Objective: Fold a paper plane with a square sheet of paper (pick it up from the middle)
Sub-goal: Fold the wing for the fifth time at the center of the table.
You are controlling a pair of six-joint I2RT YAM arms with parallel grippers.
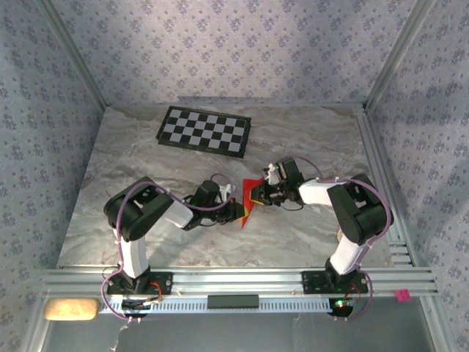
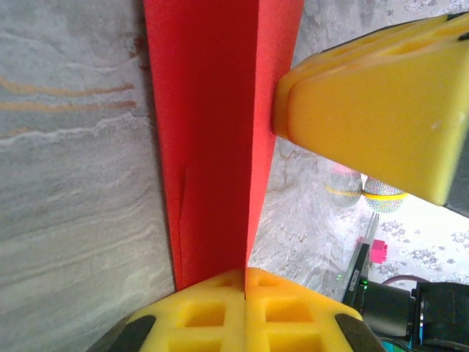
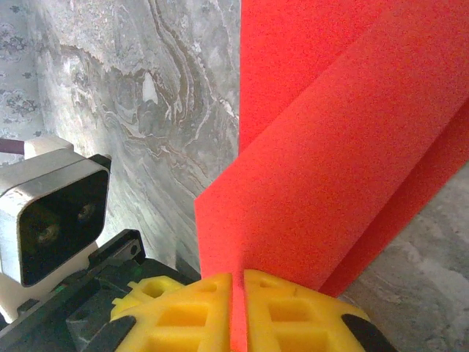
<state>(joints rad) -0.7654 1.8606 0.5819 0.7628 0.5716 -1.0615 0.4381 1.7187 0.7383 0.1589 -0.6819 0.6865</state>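
Currently: creased sheet pinched at both ends

The folded red square sheet of paper (image 2: pixel 212 132) stands on edge between the two claws, over the worktop (image 2: pixel 66 183). The left claw (image 2: pixel 244 290) is clenched on one end and the right claw (image 3: pixel 237 286) on the layers opposite. Recommendation: move both claws in step, line up the edges before pressing the crease, and avoid pulling apart, since thin paper tears.

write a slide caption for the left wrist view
Left gripper pinches the folded red paper over the marble table while the right gripper clamps its side edge.
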